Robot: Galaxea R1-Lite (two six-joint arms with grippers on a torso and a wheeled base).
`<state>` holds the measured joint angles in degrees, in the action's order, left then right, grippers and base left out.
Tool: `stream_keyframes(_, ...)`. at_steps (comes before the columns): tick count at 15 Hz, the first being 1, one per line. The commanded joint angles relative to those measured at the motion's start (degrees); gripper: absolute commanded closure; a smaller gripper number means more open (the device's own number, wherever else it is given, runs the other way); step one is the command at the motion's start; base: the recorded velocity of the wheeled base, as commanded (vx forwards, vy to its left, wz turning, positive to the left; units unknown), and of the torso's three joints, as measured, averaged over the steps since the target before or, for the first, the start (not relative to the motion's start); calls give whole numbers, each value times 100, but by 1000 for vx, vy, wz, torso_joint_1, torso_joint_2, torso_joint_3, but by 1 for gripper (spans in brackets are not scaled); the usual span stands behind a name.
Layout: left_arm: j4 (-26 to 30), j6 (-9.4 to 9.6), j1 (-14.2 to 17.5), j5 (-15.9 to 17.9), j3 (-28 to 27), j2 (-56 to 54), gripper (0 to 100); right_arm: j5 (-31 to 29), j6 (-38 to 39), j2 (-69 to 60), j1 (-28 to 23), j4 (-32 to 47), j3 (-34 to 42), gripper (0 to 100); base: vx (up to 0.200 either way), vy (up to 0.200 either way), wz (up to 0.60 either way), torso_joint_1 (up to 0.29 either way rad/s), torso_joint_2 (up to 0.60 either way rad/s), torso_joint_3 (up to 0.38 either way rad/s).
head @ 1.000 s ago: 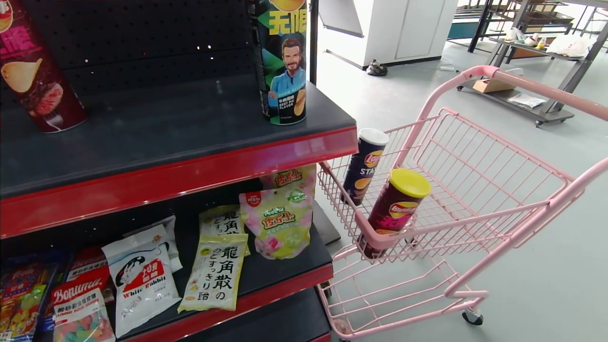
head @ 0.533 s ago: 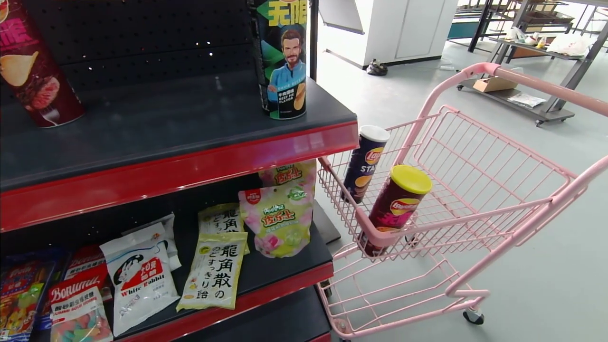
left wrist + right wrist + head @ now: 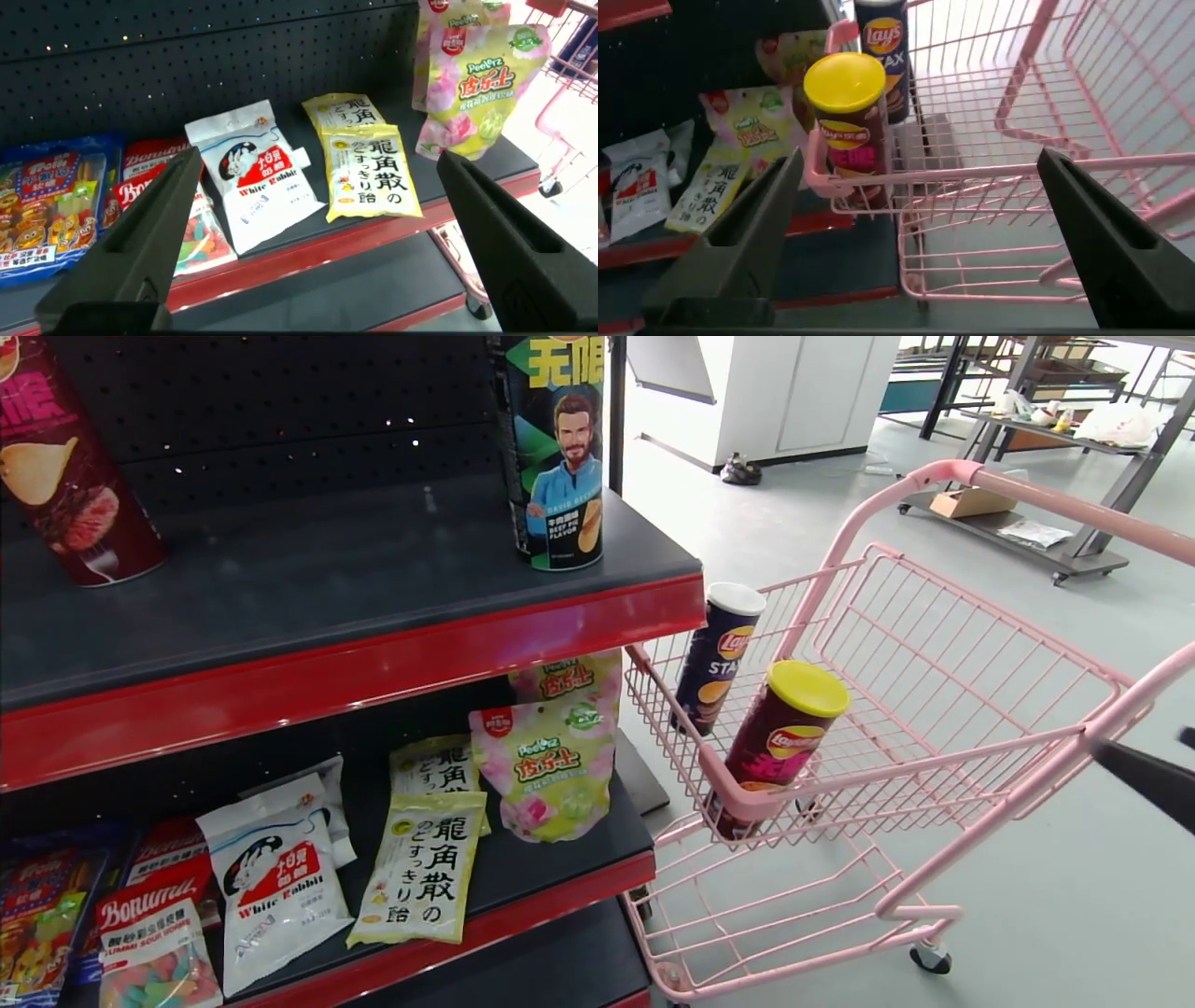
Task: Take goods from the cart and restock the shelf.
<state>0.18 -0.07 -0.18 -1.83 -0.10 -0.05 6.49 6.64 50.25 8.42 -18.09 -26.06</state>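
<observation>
Inside the pink cart point(image 3: 1027, 495) two chip cans are waiting: a maroon can with a yellow lid point(image 3: 780, 747) and, just behind it, a dark blue can with a white lid point(image 3: 717, 658). Both lean at the corner of the cart nearest the shelf. Up on the top shelf point(image 3: 327, 579) two cans stand upright: a dark red can point(image 3: 70, 495) far to the left and a black and green can point(image 3: 558, 457) near the right end. Between them is a big bare gap.

So I think the job is about half done, with two cans left to move.

The right gripper point(image 3: 920, 159) is to the right of the cart, with its fingers spread wide and holding nothing. The maroon can is near it, so that one looks easiest to take next. The left gripper point(image 3: 320, 157) is also wide open and holds nothing. It faces the lower shelf, where bags of sweets point(image 3: 252, 177) lie in a row.
</observation>
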Motion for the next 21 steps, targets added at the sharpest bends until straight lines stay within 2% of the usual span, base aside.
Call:
stream_keyframes(1, -1, -1, 1, -2, 1, 5, 0, 336, 144, 2402, 792, -880, -57, 0, 0, 0, 0, 0, 0, 0)
stream_keyframes(7, -1, 7, 1, -2, 1, 5, 0, 529, 223, 3439, 1381, -1601, -48, 0, 0, 0, 0, 0, 0, 0)
stream_keyframes(9, -1, 16, 1, -2, 1, 5, 0, 529, 223, 3905, 1408, -2111, -83, 0, 0, 0, 0, 0, 0, 0)
stream_keyframes(13, -1, 7, 9, -2, 1, 5, 0, 529, 250, 4423, 1372, -2339, -250, 0, 0, 0, 0, 0, 0, 0)
stream_keyframes(17, -1, 7, 1, -2, 1, 5, 0, 468, 267, 5267, 1364, -3253, -567, 0, 0, 0, 0, 0, 0, 0)
stream_keyframes(21, -1, 7, 1, -2, 1, 5, 0, 380, 258, 5689, 1320, -3280, -1147, 0, 0, 0, 0, 0, 0, 0)
